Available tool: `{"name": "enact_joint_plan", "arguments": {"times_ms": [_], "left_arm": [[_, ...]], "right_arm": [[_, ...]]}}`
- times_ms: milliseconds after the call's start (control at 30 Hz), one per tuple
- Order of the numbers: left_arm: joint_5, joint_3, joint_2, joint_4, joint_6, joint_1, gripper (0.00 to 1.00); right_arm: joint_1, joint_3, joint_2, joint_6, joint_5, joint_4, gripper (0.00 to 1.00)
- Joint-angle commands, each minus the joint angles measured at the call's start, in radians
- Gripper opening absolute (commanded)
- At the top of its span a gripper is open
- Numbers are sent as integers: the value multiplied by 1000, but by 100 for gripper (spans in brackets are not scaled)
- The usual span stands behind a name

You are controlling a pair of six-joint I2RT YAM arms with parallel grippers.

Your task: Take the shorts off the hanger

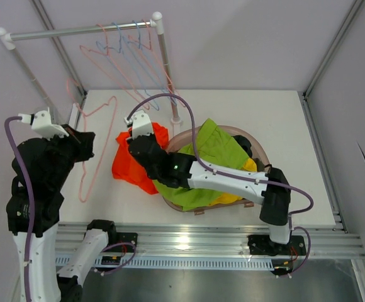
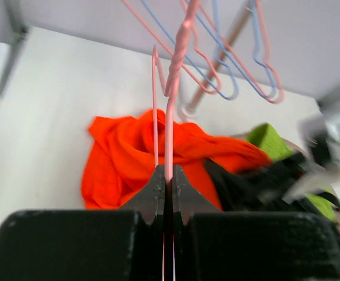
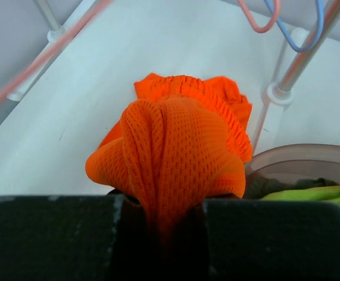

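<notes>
The bright orange shorts (image 1: pixel 138 168) hang from my right gripper above the white table, off the hanger, left of the basin. My right gripper (image 1: pixel 129 141) is shut on a fold of them; their mesh fills its jaws in the right wrist view (image 3: pixel 170 152). My left gripper (image 1: pixel 82 142) is shut on the wire of a bare pink hanger (image 1: pixel 90 173), seen close in the left wrist view (image 2: pixel 180 41). The lime green shorts (image 1: pixel 213 151) and yellow shorts (image 1: pixel 230 199) lie in the basin, with dark fabric (image 1: pixel 243 146) at its far side. The orange shorts also show in the left wrist view (image 2: pixel 114 161).
A brownish round basin (image 1: pixel 262 153) sits at the table's middle right. A rack with a top rail (image 1: pixel 75 29) and a post (image 1: pixel 167 75) stands at the back, with several empty pink and blue hangers (image 1: pixel 127 51) on it. Enclosure walls stand on both sides.
</notes>
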Motion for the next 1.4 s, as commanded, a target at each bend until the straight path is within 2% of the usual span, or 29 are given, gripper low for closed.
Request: {"name": "enact_joint_plan", "arguments": {"times_ms": [0, 167, 367, 500, 667, 800, 1000, 1133, 1233, 1367], "left_arm": [[-211, 51, 6, -18, 38, -6, 0], [-173, -33, -37, 3, 22, -6, 0], [-161, -81, -66, 8, 24, -6, 0], [-156, -85, -69, 9, 21, -6, 0], [-156, -97, -74, 9, 15, -6, 0], [-147, -113, -77, 12, 4, -6, 0], [-135, -123, -77, 20, -15, -6, 0], [-135, -143, -78, 32, -19, -6, 0], [-142, -140, -71, 34, -15, -6, 0], [-168, -96, -49, 17, 5, -6, 0]], "right_arm": [[10, 24, -195, -56, 86, 74, 0], [-33, 137, -295, -234, 166, 88, 0], [-95, 172, -419, -414, 219, 171, 0], [-144, 165, -491, -429, 226, 169, 0], [-179, 56, -611, -397, 224, 171, 0], [-191, -100, -696, -301, 226, 148, 0], [-191, -427, -801, -20, 173, 76, 0], [-173, -570, -798, 133, 146, 42, 0], [-123, -697, -774, 233, 127, 71, 0], [-130, -864, -708, 365, 103, 123, 0]]}}
